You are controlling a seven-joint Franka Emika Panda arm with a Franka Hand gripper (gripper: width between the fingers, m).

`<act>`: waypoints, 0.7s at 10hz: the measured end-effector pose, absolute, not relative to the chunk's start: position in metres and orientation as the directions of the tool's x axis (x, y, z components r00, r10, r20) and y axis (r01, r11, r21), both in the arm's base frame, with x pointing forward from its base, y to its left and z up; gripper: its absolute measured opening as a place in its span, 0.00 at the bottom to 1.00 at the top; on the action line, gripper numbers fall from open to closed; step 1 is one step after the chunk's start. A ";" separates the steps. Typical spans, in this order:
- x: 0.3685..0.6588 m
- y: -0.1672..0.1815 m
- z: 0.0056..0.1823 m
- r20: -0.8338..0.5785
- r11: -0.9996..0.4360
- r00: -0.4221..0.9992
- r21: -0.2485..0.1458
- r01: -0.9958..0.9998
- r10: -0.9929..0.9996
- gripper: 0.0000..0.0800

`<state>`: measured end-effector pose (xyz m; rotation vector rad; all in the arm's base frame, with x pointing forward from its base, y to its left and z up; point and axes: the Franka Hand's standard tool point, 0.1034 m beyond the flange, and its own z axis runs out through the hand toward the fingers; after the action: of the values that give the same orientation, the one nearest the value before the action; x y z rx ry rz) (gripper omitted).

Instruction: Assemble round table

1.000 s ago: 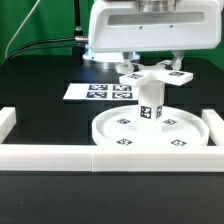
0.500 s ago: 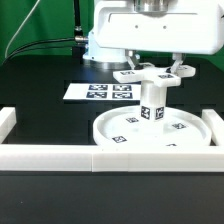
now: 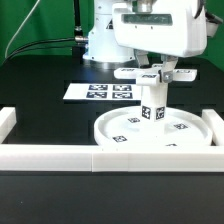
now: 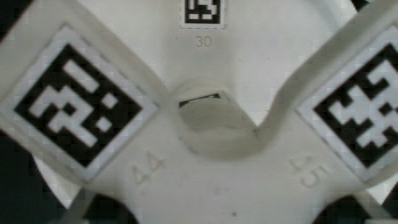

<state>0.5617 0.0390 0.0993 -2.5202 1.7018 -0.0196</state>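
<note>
The large round rimmed disc [image 3: 110,135] lies flat on the black table. The short thick cylinder [image 3: 152,105] stands upright on its middle. The cross-shaped piece [image 3: 127,74] sits level on top of the cylinder, its tagged arms pointing outward. My gripper [image 3: 158,68] reaches straight down onto the hub of the cross-shaped piece, with its fingers close in around it. In the wrist view the cross-shaped piece [image 4: 196,90] fills the picture, showing its hub and two tagged arms. My fingers show at its bottom corners.
The marker board [image 3: 95,92] lies flat behind the disc toward the exterior view's left. Long white border blocks run along the front [image 3: 50,155], the left [image 3: 6,120] and the right [image 3: 215,125]. The arm's base stands behind.
My hand has turned about its vertical axis above the cylinder. The arms of the cross-shaped piece have swung far round with it, the left tag moving further to the exterior view's left.
</note>
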 end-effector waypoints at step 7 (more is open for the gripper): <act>0.560 0.039 0.099 -0.142 0.208 -0.194 -0.091 -0.974 -0.971 0.56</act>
<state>0.5605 0.0389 0.0992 -1.8768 2.3055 0.0283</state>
